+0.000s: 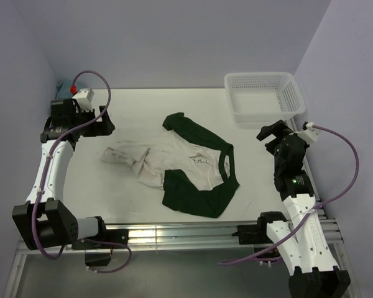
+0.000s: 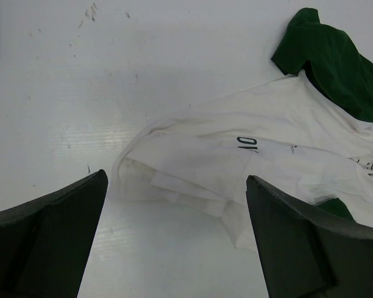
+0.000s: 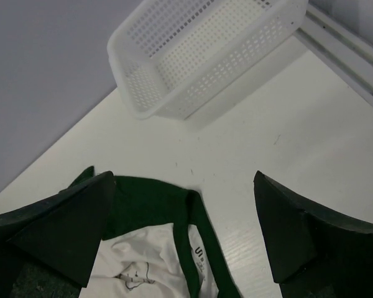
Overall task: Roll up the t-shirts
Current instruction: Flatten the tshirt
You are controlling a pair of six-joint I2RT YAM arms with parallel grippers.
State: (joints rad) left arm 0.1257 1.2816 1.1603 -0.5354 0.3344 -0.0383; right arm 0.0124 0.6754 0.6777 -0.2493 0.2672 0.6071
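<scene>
One t-shirt (image 1: pixel 196 160) lies crumpled in the middle of the table, cream-white with dark green sleeves and neckband. Its hem end (image 1: pixel 119 154) is bunched toward the left, and one green sleeve (image 1: pixel 196 197) is nearest the arms. My left gripper (image 1: pixel 105 126) hovers open left of the hem. In the left wrist view the t-shirt (image 2: pixel 267 155) lies just beyond the open left gripper (image 2: pixel 176 180). My right gripper (image 1: pixel 270 133) stands open to the right of the neckband. In the right wrist view the collar of the t-shirt (image 3: pixel 155 248) lies between and below the open right gripper (image 3: pixel 183 180).
A white mesh basket (image 1: pixel 261 96) stands at the back right corner, seen also in the right wrist view as the basket (image 3: pixel 199 56). A small teal cloth (image 1: pixel 61 87) sits at the back left corner. Walls close in the back and both sides.
</scene>
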